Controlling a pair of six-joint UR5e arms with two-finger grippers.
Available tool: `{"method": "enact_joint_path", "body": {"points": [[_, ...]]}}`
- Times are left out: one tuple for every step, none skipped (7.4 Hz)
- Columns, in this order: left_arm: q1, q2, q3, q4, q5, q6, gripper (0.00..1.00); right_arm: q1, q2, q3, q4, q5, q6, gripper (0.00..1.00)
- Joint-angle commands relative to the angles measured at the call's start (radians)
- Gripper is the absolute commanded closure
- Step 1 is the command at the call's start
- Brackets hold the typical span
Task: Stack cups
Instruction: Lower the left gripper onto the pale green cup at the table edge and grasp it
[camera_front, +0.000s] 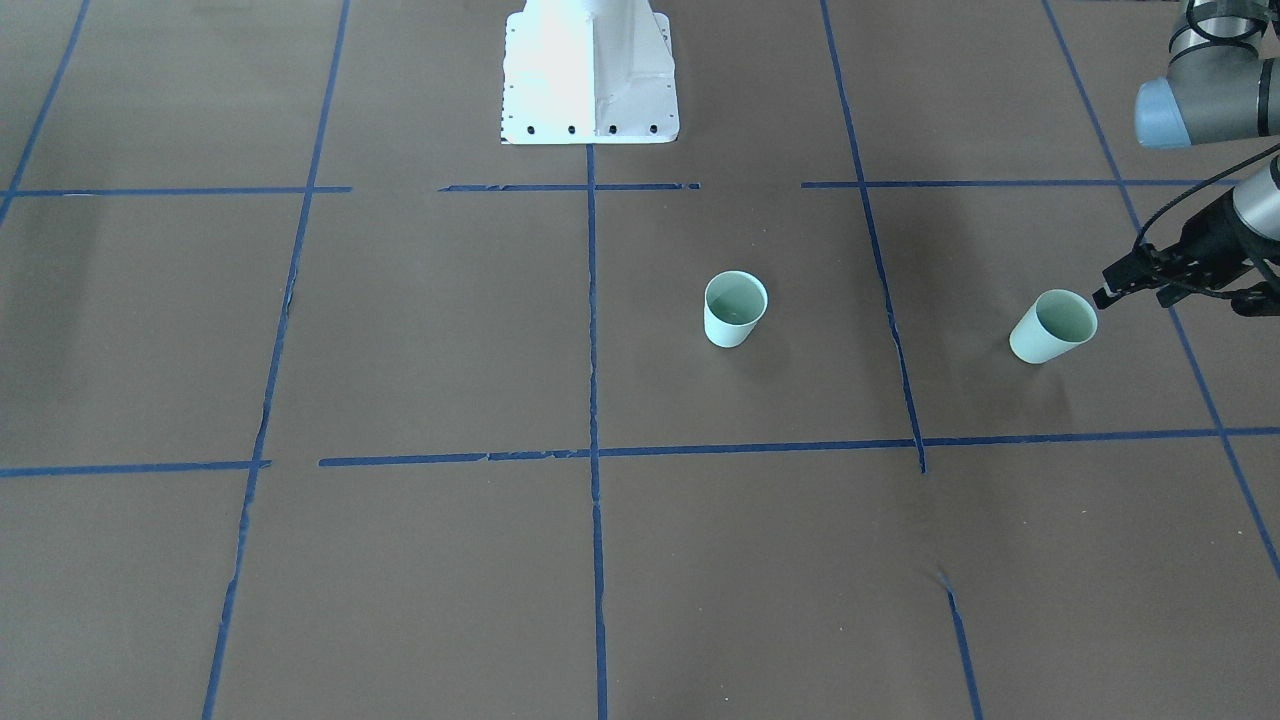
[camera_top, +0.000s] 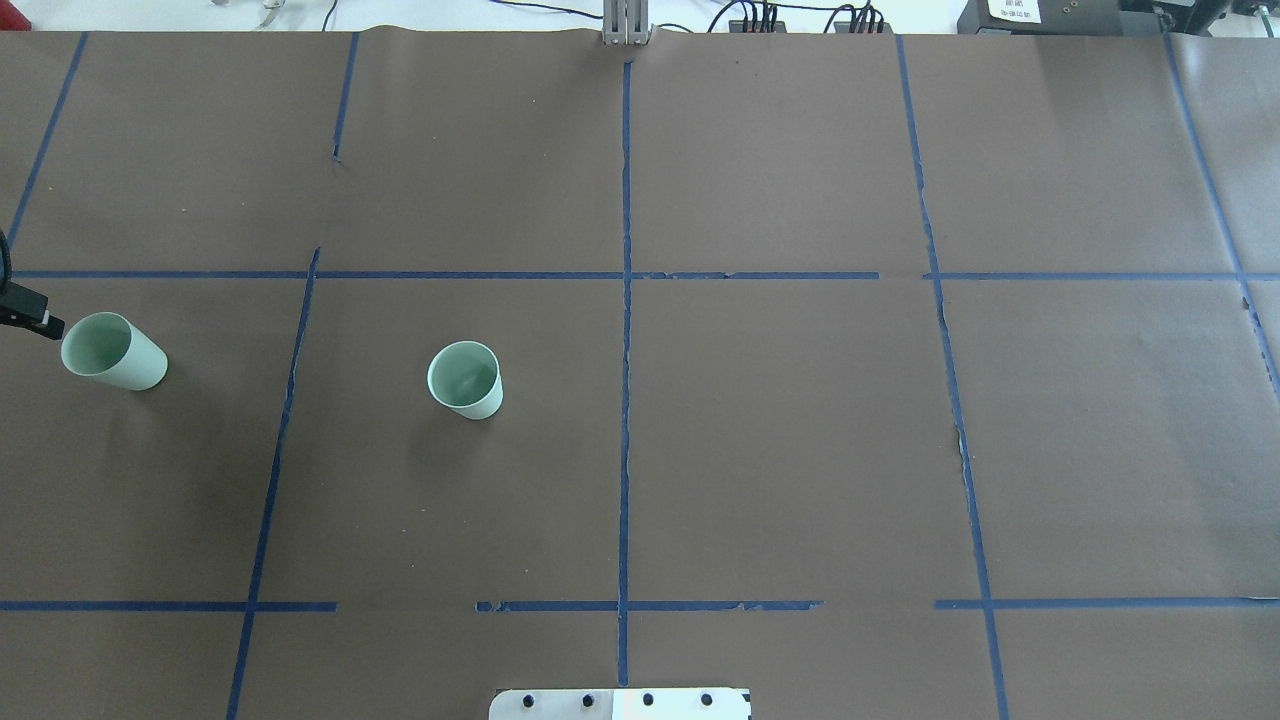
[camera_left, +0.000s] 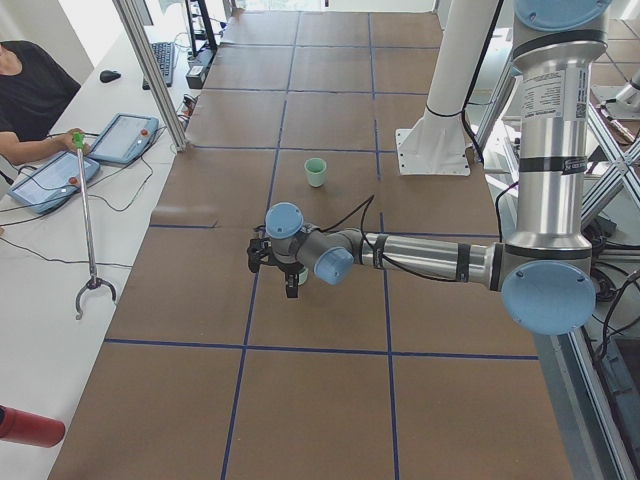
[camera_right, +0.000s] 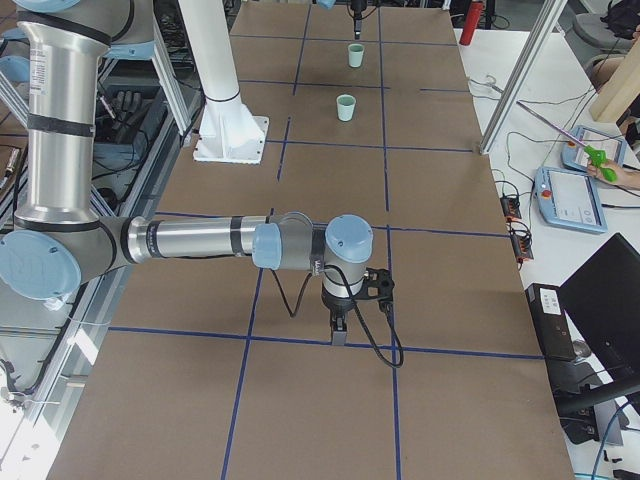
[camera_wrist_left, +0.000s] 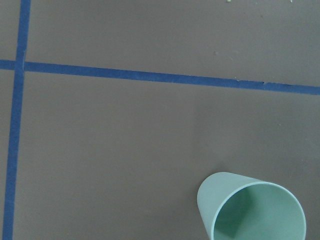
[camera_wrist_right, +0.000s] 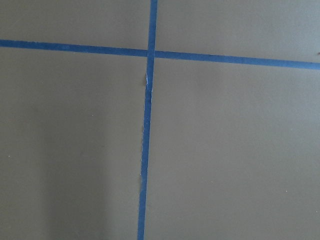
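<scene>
Two pale mint-green cups stand upright and apart on the brown table. One cup (camera_front: 735, 310) is near the middle, also in the overhead view (camera_top: 465, 380). The other cup (camera_front: 1052, 327) stands far out on my left side (camera_top: 112, 351) and fills the lower right of the left wrist view (camera_wrist_left: 252, 210). My left gripper (camera_front: 1103, 296) hovers just beside that cup's rim, at the overhead view's left edge (camera_top: 48, 325); its fingers are open and empty. My right gripper (camera_right: 340, 328) shows only in the exterior right view, and it is open and empty.
The robot's white base (camera_front: 590, 75) stands at the table's near edge. Blue tape lines (camera_top: 625, 330) divide the brown paper into squares. Operators with tablets (camera_left: 55, 180) sit along the far side.
</scene>
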Motion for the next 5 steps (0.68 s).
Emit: {"method": "enact_joint_path", "body": {"points": [[0.034, -0.032, 0.029, -0.004, 0.012, -0.020, 0.00, 0.000, 0.000, 0.001, 0.000, 0.000, 0.000, 0.00], [0.041, -0.032, 0.034, -0.005, 0.032, -0.019, 0.00, 0.000, 0.000, 0.000, 0.000, 0.000, 0.000, 0.00], [0.051, -0.032, 0.037, -0.006, 0.034, -0.019, 0.00, 0.000, 0.000, 0.000, -0.001, 0.000, 0.000, 0.00], [0.063, -0.032, 0.044, -0.007, 0.035, -0.019, 0.00, 0.000, 0.000, 0.000, -0.001, 0.000, 0.000, 0.00], [0.083, -0.032, 0.069, -0.034, 0.035, -0.019, 0.00, 0.000, 0.000, 0.000, -0.001, 0.000, 0.000, 0.00]]}}
